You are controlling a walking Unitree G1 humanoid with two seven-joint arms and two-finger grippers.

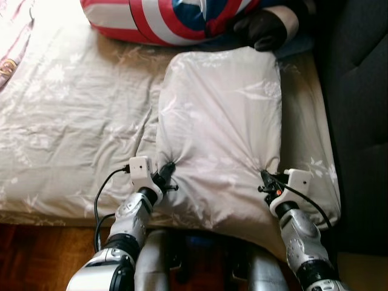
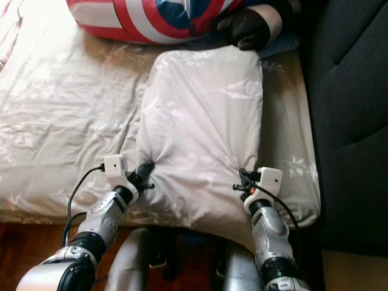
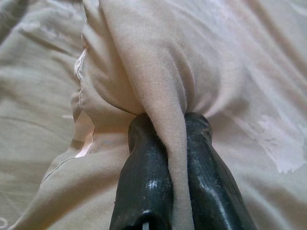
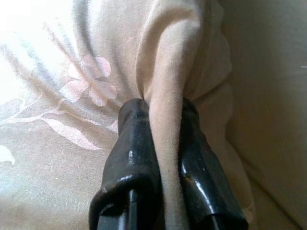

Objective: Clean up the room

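A pale beige pillow (image 1: 221,121) with a faint floral print lies lengthwise on the bed (image 1: 66,127), its near end hanging over the bed's front edge. My left gripper (image 1: 166,170) is shut on a pinched fold of the pillow's cover at its near left side; the cloth (image 3: 172,143) runs between the two black fingers (image 3: 144,172). My right gripper (image 1: 265,177) is shut on a fold at the pillow's near right side, with the cloth (image 4: 165,158) squeezed between its fingers (image 4: 134,158).
A red, white and blue striped cushion (image 1: 163,18) and a dark plush shape (image 1: 264,29) lie at the pillow's far end. A dark grey upholstered panel (image 1: 357,91) borders the bed on the right. Wooden floor (image 1: 36,254) shows below the bed's front edge.
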